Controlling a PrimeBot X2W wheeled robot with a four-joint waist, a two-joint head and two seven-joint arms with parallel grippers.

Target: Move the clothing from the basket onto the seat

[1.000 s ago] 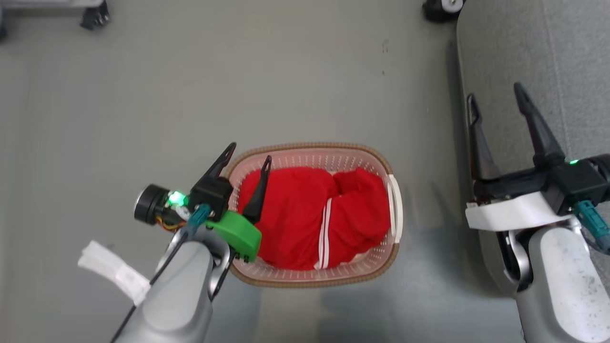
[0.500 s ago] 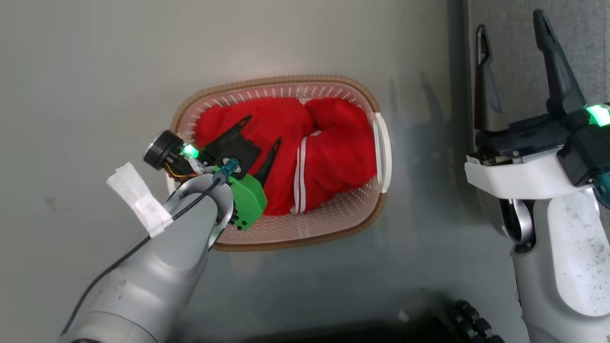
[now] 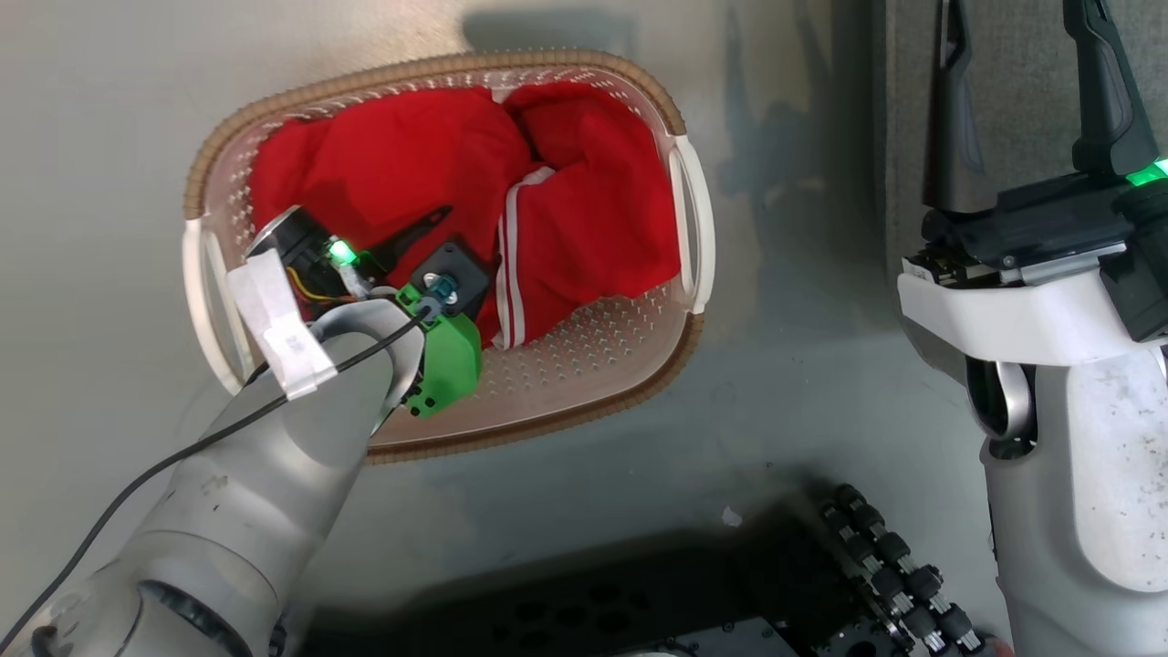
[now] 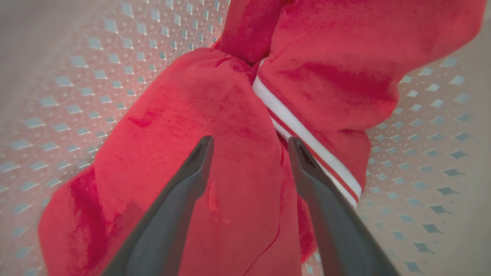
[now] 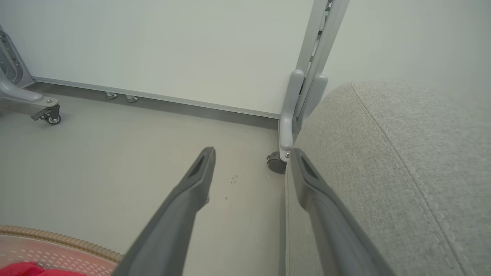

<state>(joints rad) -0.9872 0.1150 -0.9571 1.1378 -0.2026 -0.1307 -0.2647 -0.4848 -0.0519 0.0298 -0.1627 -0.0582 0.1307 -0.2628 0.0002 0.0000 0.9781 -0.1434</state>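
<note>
The basket (image 3: 671, 109), cream with a brown rim, stands on the floor and holds the bunched red clothing (image 3: 411, 146), one piece with white stripes (image 3: 509, 274). My left gripper (image 3: 461, 239) reaches down inside the basket, open, just over the clothing. In the left wrist view its gripper (image 4: 250, 141) straddles a red fold (image 4: 215, 99) beside the white stripes (image 4: 303, 134); nothing is gripped. My right gripper (image 3: 1017, 36) stands open over the grey seat (image 3: 1013, 137), fingertips cut off at the top edge. In the right wrist view that gripper (image 5: 252, 152) is empty, the seat (image 5: 383, 153) at its right.
The perforated basket wall (image 4: 76, 76) surrounds the cloth. A white panel post (image 5: 307, 76) on a caster (image 5: 274, 163) stands behind the seat's corner, and another caster (image 5: 50, 117) sits far left. My dark base with a roller wheel (image 3: 876, 547) lies below the basket.
The head camera has tipped down, so the whole picture shifted. My left gripper has gone from the basket's rim down inside it, close over the clothing. Both grippers stay open.
</note>
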